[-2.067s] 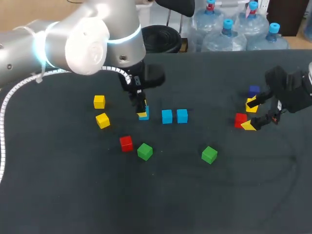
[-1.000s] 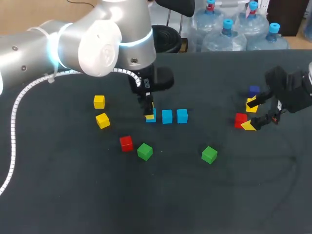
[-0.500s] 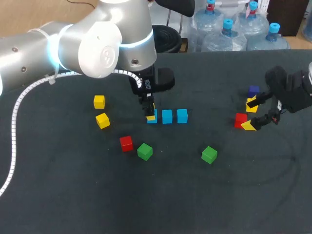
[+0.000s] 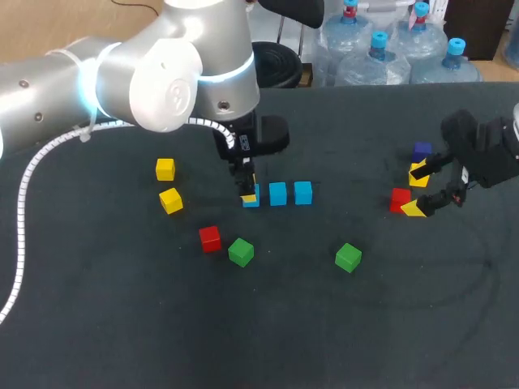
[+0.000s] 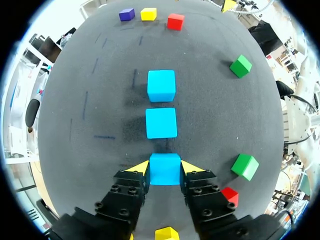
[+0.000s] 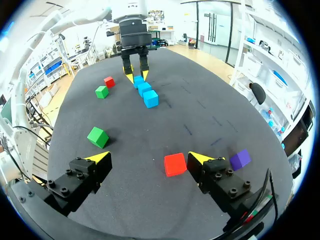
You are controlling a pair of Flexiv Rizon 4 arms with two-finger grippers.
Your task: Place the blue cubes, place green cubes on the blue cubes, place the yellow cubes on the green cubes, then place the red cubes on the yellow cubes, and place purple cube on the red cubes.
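The dark table (image 4: 324,324) is holding all the blocks. The big L arm (image 4: 162,73) is coming in from the left & bending down over the middle of the table. The R arm (image 4: 486,150) is sitting low at the right side.

The L gripper (image 4: 248,188) is pointing down & pinching the left blue cube (image 5: 165,169), w/ one yellow tip pressing on each side. That cube is sitting down low at the left end of a row of 3. The middle blue cube (image 4: 278,194) is sitting just beside it. The right blue cube (image 4: 303,192) is sitting just past that, w/ a small gap.

The R gripper (image 6: 149,159) is spread wide & gripping nothing. The right red cube (image 6: 175,164) is lying on the table btw its fingers, closer to one finger. The purple cube (image 4: 422,151) is sitting near it on the far side. The third yellow cube (image 5: 148,14) is sitting btw the purple one & that red one.

Over on the left, the far yellow cube (image 4: 165,168) & the near yellow cube (image 4: 170,199) are sitting near each other, well left of the blue row. The left red cube (image 4: 210,238) & the left green cube (image 4: 241,252) are sitting close together, on the near side of the row. The right green cube (image 4: 349,258) is sitting alone, on the near side & more to the right.
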